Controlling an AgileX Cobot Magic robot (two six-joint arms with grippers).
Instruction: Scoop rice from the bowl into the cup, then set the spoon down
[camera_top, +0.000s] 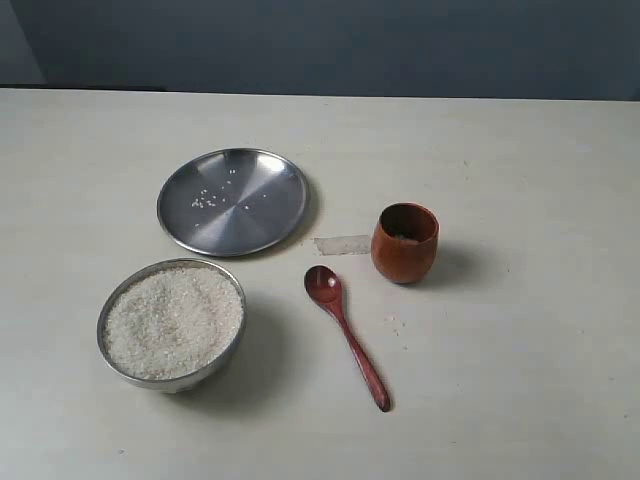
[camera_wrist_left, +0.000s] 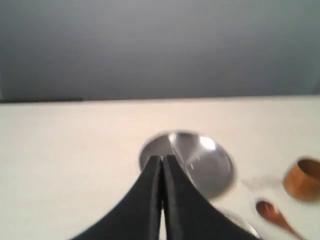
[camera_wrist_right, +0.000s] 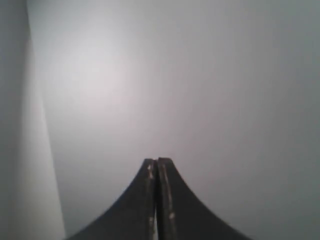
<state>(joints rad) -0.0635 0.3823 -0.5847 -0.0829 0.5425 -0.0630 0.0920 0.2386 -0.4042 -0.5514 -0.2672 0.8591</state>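
A deep steel bowl full of white rice stands at the front left of the table. The reddish-brown wooden cup stands right of centre, with a little rice inside. Between them the wooden spoon lies flat on the table, its oval end toward the back. No arm shows in the exterior view. My left gripper is shut and empty, held above the table; the cup and spoon show blurred beyond it. My right gripper is shut, facing a plain grey wall.
A flat steel plate with a few stray grains lies behind the bowl; it also shows as the plate in the left wrist view. A strip of tape lies left of the cup. A few loose grains lie right of the spoon.
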